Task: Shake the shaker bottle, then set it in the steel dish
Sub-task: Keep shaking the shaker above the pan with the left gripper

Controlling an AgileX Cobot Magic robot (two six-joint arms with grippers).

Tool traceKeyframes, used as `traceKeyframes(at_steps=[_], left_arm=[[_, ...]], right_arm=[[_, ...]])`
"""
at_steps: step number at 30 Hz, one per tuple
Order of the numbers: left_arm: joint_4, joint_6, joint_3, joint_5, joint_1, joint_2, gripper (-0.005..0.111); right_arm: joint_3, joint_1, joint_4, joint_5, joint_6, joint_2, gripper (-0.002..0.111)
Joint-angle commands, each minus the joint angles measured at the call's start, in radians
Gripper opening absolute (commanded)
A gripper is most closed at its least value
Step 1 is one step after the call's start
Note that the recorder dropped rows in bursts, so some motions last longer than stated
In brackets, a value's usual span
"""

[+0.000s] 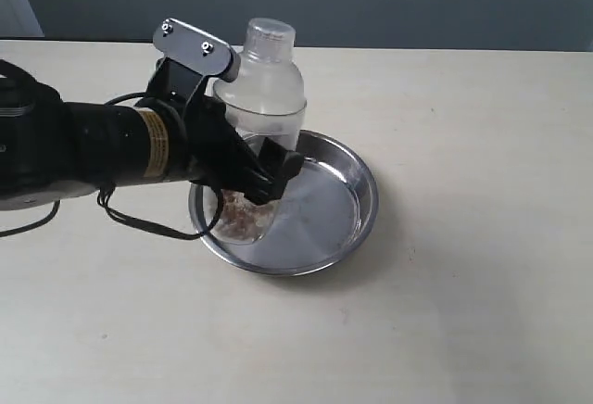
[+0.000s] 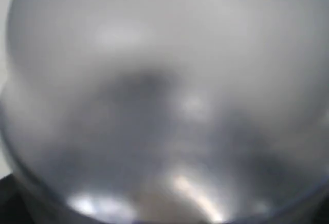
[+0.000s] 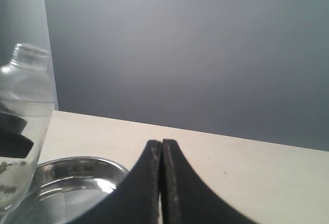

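The shaker bottle (image 1: 264, 80) is at the left part of the steel dish (image 1: 369, 191), brown grains (image 1: 243, 220) heaped at its bottom, though whether its base touches the pan floor cannot be told. The left gripper (image 1: 262, 178) reaches in from the left and is clamped on the bottle's lower body, so close that its wrist camera shows only a grey blur. The dish sits on the pale table (image 1: 463, 284), and the right gripper (image 3: 162, 145), held well above the table to the right of the dish, has its fingers pressed together on nothing.
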Motion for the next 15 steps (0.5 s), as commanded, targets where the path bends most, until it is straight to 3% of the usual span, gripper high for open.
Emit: traceKeyframes(at_steps=[1,3,7,11,15], left_arm=[[-0.015,0.053,-0.053,-0.031,0.006,-0.048,0.000],[-0.032,0.054,-0.032,-0.017,0.011,0.003,0.000],[-0.049,0.055,-0.074,-0.216,0.006,-0.027,0.000],[-0.046,0.150,-0.082,-0.097,0.032,-0.021,0.000],[-0.208,0.168,-0.085,-0.059,0.095,-0.012,0.000]], right_arm=[[0.002,0.004,-0.001,-0.002,0.001,-0.004,-0.001],[0.002,0.004,-0.001,0.006,0.001,-0.004,-0.001],[0.002,0.004,-0.001,0.006,0.001,-0.004,-0.001],[0.002,0.004,-0.001,0.006,0.001,-0.004,-0.001],[0.002,0.004,-0.001,0.001,0.001,-0.004,-0.001]])
